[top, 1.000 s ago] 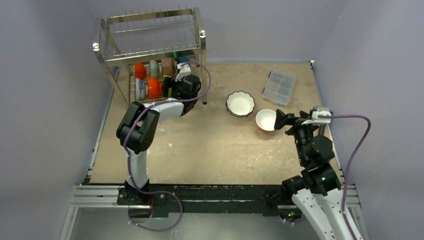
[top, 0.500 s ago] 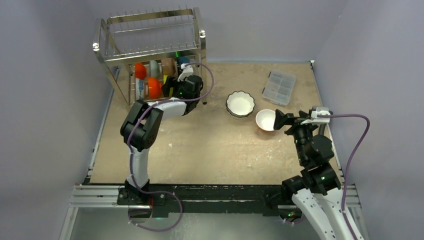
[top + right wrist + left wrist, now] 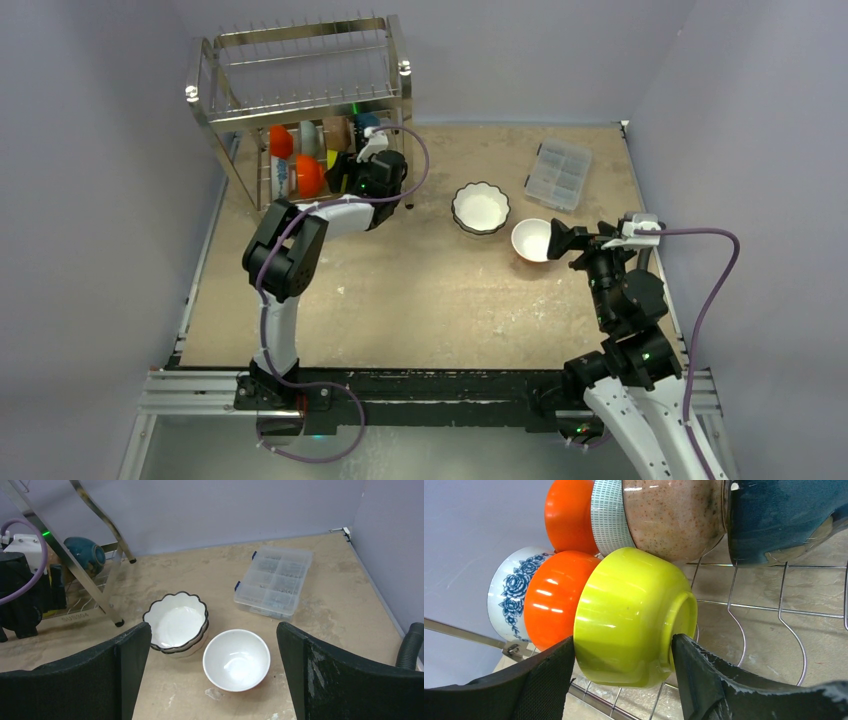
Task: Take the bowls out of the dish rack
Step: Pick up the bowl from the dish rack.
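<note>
Judging by the fingers' placement, the step in hand is taking the lime bowl (image 3: pixel 629 615) out of the rack (image 3: pixel 300 60), which stands at the counter's (image 3: pixel 420 300) far left corner. The bowl stands on edge in the lower tier, nested against an orange bowl (image 3: pixel 556 597) and just below a tan bowl (image 3: pixel 674 517). The left end effector (image 3: pixel 621 642) is spread around it, one finger by the rim side and the other at the foot ring, both very close to the glaze; whether they press yet cannot be told. To do this well, the grip should probably close firmly across rim and foot, since the glossy wall looks slippery. The lift should then likely follow the prongs out rather than drag sideways, so the orange neighbour is not pulled along and the tan bowl is not knocked. The left arm reaches from the near edge with its elbow bent high and its forearm passing under the upper tier. The right arm is folded by the right edge, its end effector (image 3: pixel 212 630) wide apart and empty, facing a white bowl (image 3: pixel 236 659) and the scalloped bowl (image 3: pixel 176 620) already on the counter
</note>
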{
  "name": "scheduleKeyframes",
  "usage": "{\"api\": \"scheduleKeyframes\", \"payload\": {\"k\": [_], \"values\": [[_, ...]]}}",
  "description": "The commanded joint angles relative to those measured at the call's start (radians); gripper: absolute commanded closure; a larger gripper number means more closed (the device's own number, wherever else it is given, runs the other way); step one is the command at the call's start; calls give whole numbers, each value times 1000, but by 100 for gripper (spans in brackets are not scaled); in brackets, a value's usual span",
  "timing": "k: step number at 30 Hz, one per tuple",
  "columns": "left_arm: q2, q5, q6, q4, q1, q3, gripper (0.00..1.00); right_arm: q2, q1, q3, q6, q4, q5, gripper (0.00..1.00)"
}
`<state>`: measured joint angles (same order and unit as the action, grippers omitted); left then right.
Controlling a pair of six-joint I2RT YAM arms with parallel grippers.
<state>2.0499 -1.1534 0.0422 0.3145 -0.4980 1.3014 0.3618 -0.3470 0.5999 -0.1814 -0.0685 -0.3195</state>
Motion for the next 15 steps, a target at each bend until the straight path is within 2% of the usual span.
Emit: {"api": "scheduleKeyframes", "payload": {"k": [1,4,15], "values": [[-3,0,12,23,-4,32,34,3,-6,0,15,36,12,1],[-14,15,11,18,-4,30,39,2,-7,-1,15,36,12,1],[-99,88,-34,-5,12,-26,44,-2,-9,-3,14,36,14,1]]}}
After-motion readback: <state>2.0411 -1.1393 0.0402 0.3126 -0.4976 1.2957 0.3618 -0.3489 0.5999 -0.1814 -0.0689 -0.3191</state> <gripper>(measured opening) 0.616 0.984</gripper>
